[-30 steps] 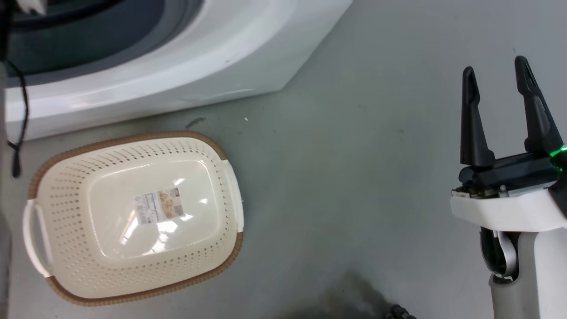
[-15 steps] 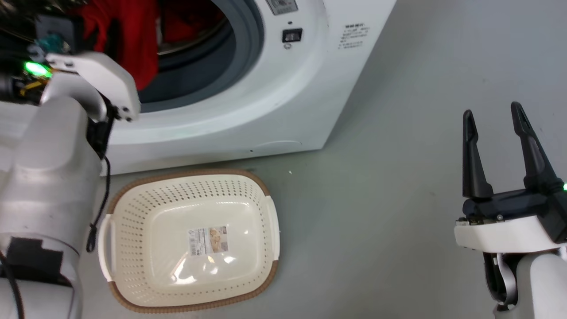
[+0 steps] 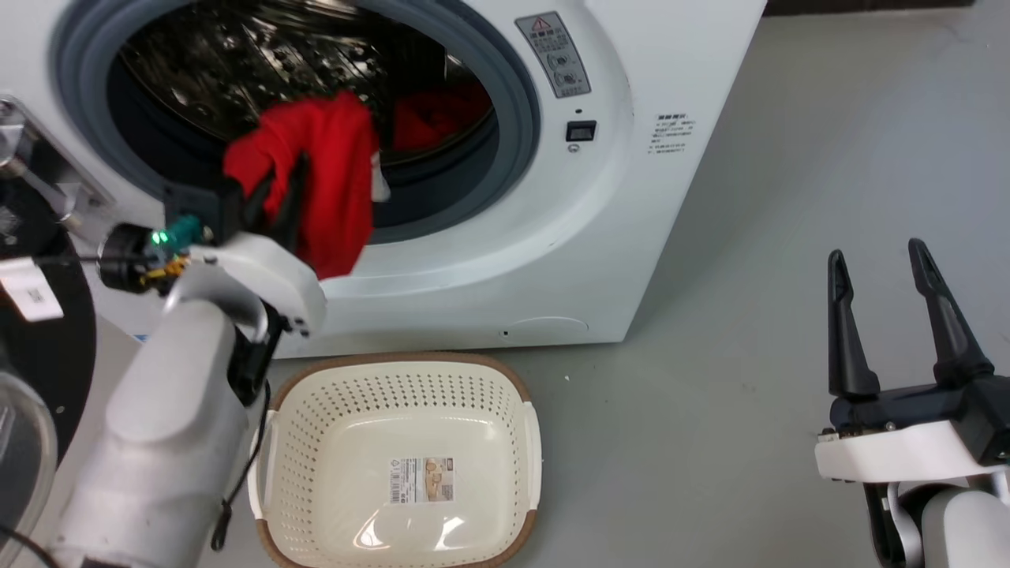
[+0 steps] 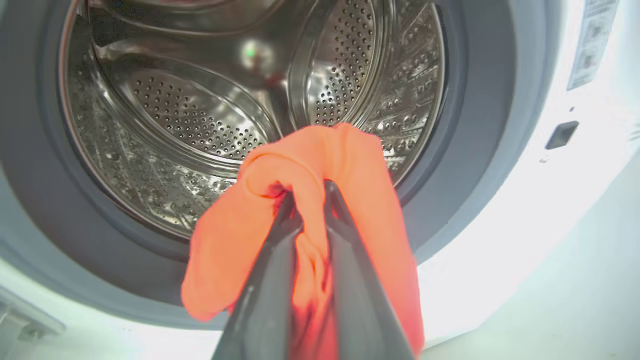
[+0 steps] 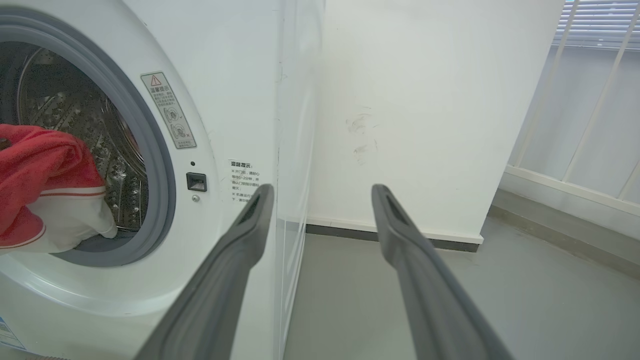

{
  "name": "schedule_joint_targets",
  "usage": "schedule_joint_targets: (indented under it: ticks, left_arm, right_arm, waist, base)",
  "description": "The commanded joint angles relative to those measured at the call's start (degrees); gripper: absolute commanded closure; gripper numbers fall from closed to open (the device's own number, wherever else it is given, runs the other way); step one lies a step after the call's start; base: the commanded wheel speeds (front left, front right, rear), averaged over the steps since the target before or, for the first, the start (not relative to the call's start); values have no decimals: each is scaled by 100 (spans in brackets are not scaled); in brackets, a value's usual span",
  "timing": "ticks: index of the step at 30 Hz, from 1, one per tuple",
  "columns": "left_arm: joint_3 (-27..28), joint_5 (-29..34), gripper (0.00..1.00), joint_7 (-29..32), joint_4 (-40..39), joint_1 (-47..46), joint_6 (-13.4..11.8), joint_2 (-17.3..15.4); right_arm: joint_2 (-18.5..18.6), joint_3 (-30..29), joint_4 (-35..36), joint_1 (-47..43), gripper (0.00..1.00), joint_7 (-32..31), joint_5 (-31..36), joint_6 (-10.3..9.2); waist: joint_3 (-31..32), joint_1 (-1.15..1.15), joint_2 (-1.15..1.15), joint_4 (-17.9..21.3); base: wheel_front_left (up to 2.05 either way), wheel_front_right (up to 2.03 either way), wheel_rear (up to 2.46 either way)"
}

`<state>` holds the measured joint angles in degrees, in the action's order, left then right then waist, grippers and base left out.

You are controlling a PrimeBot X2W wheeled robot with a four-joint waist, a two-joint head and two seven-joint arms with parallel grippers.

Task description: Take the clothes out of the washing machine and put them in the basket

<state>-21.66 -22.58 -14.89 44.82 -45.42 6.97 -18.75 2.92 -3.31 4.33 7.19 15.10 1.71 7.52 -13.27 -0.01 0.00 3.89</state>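
Currently my left hand point(image 4: 310, 197) is clamped on a red garment of the clothes point(image 3: 335, 185), which hangs lengthwise at the washing machine point(image 3: 631, 221) porthole. The basket point(image 3: 410, 359) lies directly below, nearer me. My right hand point(image 3: 877, 264), wide open and empty, is well off to the right.

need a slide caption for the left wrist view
Left gripper shut on the clothes in front of the washing machine

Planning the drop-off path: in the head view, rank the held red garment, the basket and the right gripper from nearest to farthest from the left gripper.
From the left gripper:
1. Red garment: clamped in it, at the washing machine opening.
2. Basket: on the floor, below it.
3. Right gripper: far to the right, open.
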Motion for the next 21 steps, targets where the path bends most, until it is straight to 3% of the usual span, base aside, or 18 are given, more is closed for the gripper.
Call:
schedule_joint_targets:
  ticks: [1, 12, 16, 21]
  left_arm:
    - [-38, -29, 100, 17, -341, 327, -30, -18]
    - [-447, -216, 100, 1342, -1971, 1954, -181, -248]
    - [-586, -282, 100, 1635, -1954, 2263, -166, -290]
    - [-713, -326, 100, 1736, -1365, 2269, -129, -193]
  right_arm:
    - [-7, -28, -19, -113, 0, 10, 12, -6]
    - [-7, -19, 5, -19, 0, 10, -49, -6]
    - [-7, -109, 37, 65, 0, 10, -61, -5]
    - [-8, -54, 108, 239, 0, 10, -6, -6]
  waist:
    - [157, 1, 0, -105]
    - [131, 1, 0, -63]
    - [-35, 1, 0, 28]
    - [-342, 1, 0, 181]
  base:
    - [0, 0, 0]
    - [0, 0, 0]
    - [0, 0, 0]
    - [0, 0, 0]
